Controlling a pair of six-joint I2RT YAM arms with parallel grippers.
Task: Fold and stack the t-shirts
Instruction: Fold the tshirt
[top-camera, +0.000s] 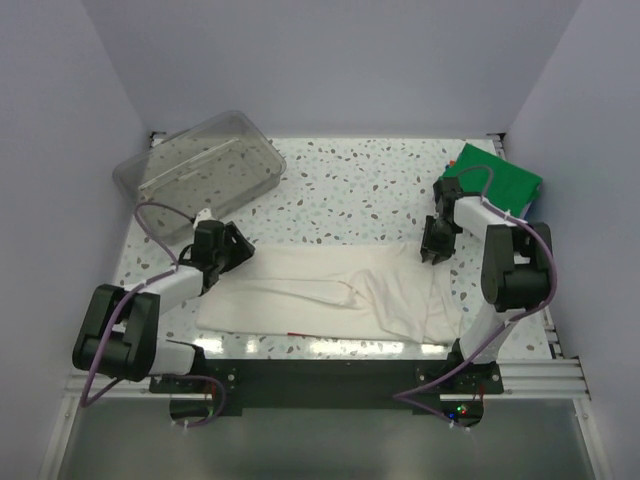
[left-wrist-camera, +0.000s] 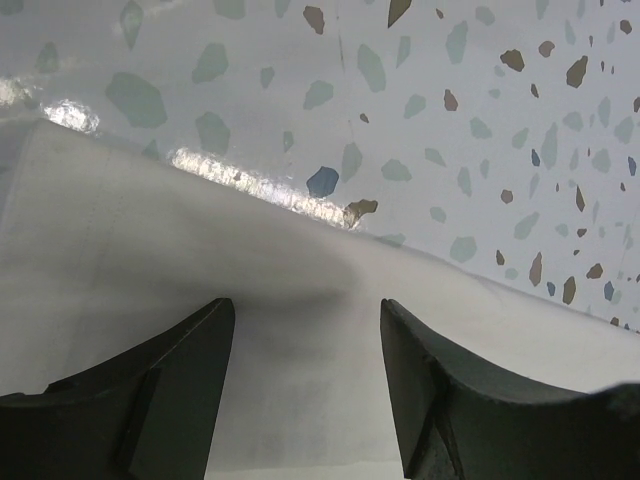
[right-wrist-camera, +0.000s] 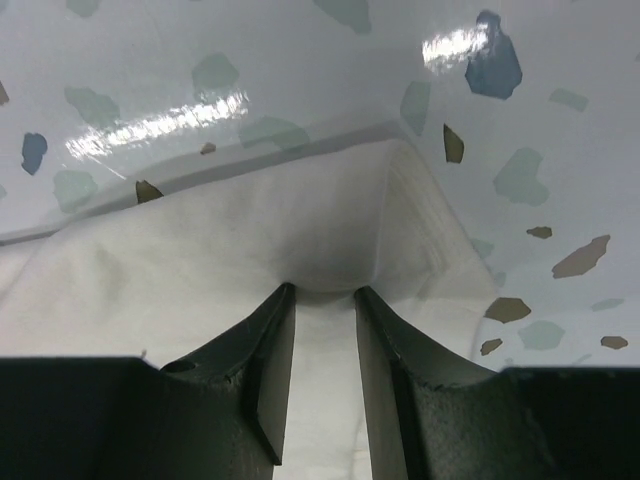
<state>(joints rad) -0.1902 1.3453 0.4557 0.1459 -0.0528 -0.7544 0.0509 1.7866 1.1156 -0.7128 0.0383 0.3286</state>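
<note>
Only wrist views reveal it: right gripper (right-wrist-camera: 322, 290) is narrowed over the cream-white t-shirt (top-camera: 300, 295), left gripper (left-wrist-camera: 304, 302) gapes open.

Bright, even light from overhead. Glare streaks gleam on the table (left-wrist-camera: 420, 90) just beyond the shirt (left-wrist-camera: 150, 260) edge in both wrist views. The near fingers (right-wrist-camera: 250, 370) are dark and soft-focused.

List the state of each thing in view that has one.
cream-white t-shirt: spread out, partly folded
green t-shirt: folded, far right corner
clear tub: empty, far left corner
left gripper: jaws open over the shirt's edge
right gripper: jaws narrowed at the shirt's corner, grip unclear
</note>
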